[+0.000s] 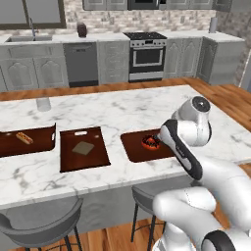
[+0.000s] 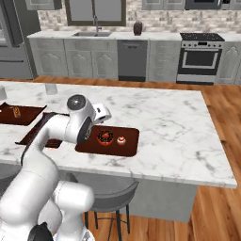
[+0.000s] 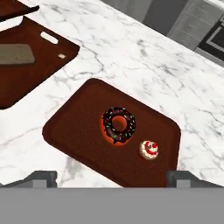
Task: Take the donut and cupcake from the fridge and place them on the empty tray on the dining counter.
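The donut (image 3: 119,124) and the cupcake (image 3: 149,149) both lie on the tray (image 3: 74,127) on the marble bench (image 3: 144,65) — close together, not touching. The fingers (image 3: 45,178) are spread wide open above the tray, holding nothing.

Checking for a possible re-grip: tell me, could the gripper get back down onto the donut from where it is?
Probably yes. The gripper is open above the tray, and the donut lies flat with nothing over it; the cupcake sits close beside it, apart.
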